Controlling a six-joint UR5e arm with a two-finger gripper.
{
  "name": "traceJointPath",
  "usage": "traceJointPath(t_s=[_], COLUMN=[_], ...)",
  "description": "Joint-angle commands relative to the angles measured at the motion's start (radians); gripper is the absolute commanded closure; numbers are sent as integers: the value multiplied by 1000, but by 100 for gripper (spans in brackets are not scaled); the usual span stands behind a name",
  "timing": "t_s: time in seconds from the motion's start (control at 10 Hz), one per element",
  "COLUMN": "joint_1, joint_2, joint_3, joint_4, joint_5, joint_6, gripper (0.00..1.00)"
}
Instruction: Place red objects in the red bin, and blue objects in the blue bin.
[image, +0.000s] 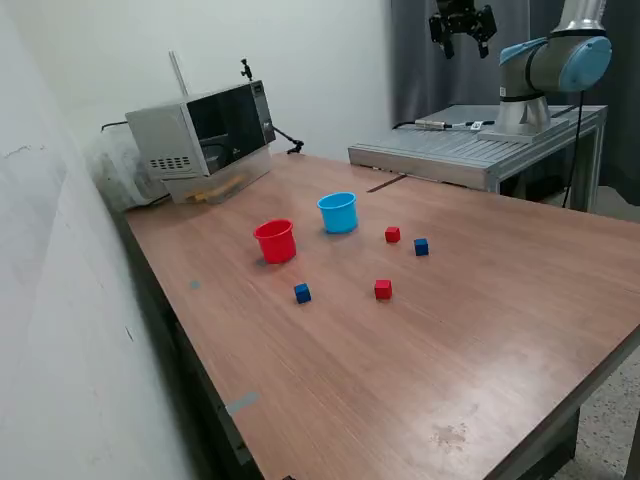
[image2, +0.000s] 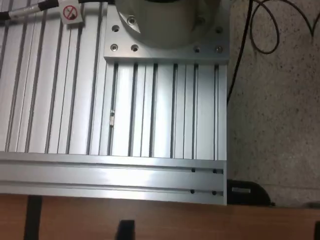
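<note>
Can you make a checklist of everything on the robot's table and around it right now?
Surface: brown wooden table, a faint stain near its front edge.
Job's things: red cup and light blue cup upright, apart; red cubes and blue cubes loose on the table, none in a cup.
Clutter: microwave at the far corner.
Grippers: gripper raised high, holding nothing, fingers apart.
Cables: black cable behind the microwave; another on the floor.
Surroundings: aluminium base plate, white wall, dark curtain.
</note>
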Motion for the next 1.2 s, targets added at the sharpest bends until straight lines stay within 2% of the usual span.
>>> traceJointPath(t_s=[0.0, 0.1, 0.2, 0.3, 0.4, 0.5, 0.6, 0.7, 0.8, 1.0, 1.1], joint_1=[-2, 30, 59, 64, 76, 79, 67, 65, 65, 64, 61], joint_2=[47, 55, 75, 159, 246, 296, 333, 377, 423, 494, 537], joint_3=[-66, -68, -69, -88, -97, -94, -94, -94, -94, -85, -89], joint_4=[-13, -188, -335, -373, -448, -557, -622, -657, -699, -800, -817], joint_5=[6, 7, -5, -5, 3, 28, 130, 203, 210, 262, 265], joint_6=[8, 5, -7, -19, -86, -169, -285, -374, -421, -463, -489], gripper=[0, 0, 0, 0, 0, 0, 0, 0, 0, 0, 0])
